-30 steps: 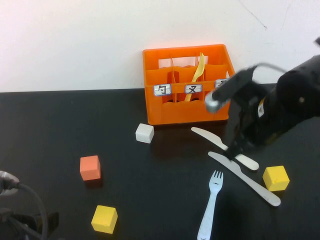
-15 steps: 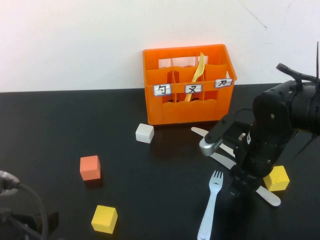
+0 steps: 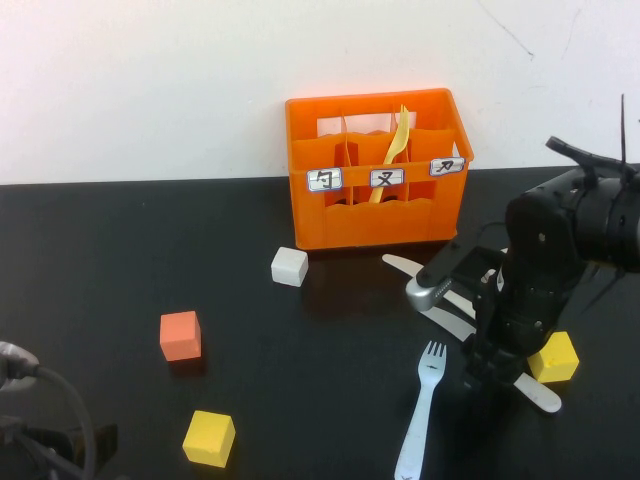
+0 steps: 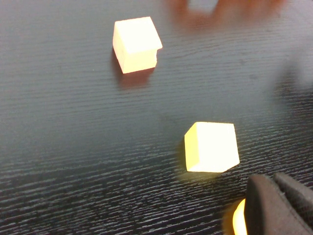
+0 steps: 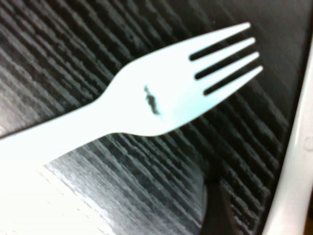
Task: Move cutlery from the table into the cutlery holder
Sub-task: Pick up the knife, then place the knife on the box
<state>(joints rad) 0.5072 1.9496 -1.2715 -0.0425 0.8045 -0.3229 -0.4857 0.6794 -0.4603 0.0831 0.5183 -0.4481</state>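
The orange cutlery holder (image 3: 375, 215) stands at the back of the black table (image 3: 120, 250), with a yellow fork (image 3: 398, 145) upright in its middle compartment. A pale fork (image 3: 420, 410) lies near the front, its head filling the right wrist view (image 5: 156, 103). My right gripper (image 3: 478, 378) is down at the table just right of that head, open and holding nothing; one dark finger (image 5: 215, 210) shows. My right arm partly hides a cream knife (image 3: 400, 266) and a grey knife (image 3: 541, 396). My left gripper (image 4: 274, 183) is shut and empty near a yellow cube (image 4: 211, 147).
A white block (image 3: 289, 266) sits in front of the holder's left corner. An orange cube (image 3: 180, 335) and a yellow cube (image 3: 209, 438) lie front left, near my left arm (image 3: 40, 420). Another yellow cube (image 3: 553, 357) sits just right of my right gripper, beside the grey knife.
My right arm has swung from over the two knives toward the front and come down beside the pale fork's head. The left arm has not moved.
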